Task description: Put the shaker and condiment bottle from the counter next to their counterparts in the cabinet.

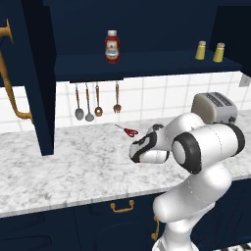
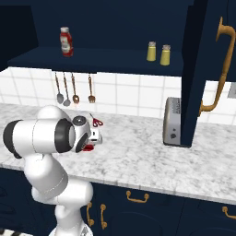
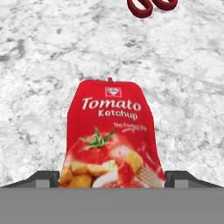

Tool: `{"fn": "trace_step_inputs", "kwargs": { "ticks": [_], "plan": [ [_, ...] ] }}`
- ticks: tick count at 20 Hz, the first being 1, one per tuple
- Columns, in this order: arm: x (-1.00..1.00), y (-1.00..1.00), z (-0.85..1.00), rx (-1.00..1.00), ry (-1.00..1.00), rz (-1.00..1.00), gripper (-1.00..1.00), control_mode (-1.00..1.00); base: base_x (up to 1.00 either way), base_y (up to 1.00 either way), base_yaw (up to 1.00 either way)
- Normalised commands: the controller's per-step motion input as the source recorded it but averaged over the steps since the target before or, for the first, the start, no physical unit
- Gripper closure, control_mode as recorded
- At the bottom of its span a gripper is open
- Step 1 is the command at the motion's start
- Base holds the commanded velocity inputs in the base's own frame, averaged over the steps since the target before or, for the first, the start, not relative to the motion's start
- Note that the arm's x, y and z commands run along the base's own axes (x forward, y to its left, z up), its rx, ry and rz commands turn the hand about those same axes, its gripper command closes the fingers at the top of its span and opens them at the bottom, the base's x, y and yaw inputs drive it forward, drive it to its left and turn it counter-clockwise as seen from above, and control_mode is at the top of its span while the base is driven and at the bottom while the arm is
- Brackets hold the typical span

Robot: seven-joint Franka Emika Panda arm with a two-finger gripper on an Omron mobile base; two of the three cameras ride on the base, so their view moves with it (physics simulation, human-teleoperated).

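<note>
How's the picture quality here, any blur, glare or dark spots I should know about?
Hand view: sharp, bottle label readable, its lower end cropped, even light, no glare. Left base view: cabinet interior dark, shakers small and soft. Right base view: the arm blocks most of the bottle; counter evenly lit.

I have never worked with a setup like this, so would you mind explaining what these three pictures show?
It is a simulated kitchen with a white robot arm. Two pictures come from cameras behind the arm, to its left and right; the third looks along its tool. The marble counter carries red-handled scissors and a toaster. The open cabinet holds a ketchup bottle and two yellow shakers. In the hand view, the tool's fingers straddle a flat red condiment bottle labelled Tomato Ketchup; whether they grip it yet is unclear.
</note>
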Motion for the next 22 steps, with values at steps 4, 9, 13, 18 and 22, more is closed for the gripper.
{"fn": "trace_step_inputs", "kwargs": {
  "ticks": [4, 9, 13, 18, 22],
  "plan": [
    [0.0, 0.0, 0.05, 0.0, -0.01, 0.0, 1.0, -1.0, 0.0, 0.0, 0.0],
    [-0.13, 0.0, 0.39, 0.0, -0.1, 0.0, 1.0, -1.0, 0.0, 0.0, 0.0],
    [-0.29, 0.0, 0.54, 0.0, -0.19, 0.0, 1.0, -1.0, 0.0, 0.0, 0.0],
    [-0.35, 0.0, 0.69, 0.0, -0.23, 0.0, 1.0, -1.0, 0.0, 0.0, 0.0],
    [-0.28, 0.0, 0.73, 0.0, -0.18, 0.0, 1.0, -1.0, 0.0, 0.0, 0.0]
  ]
}}
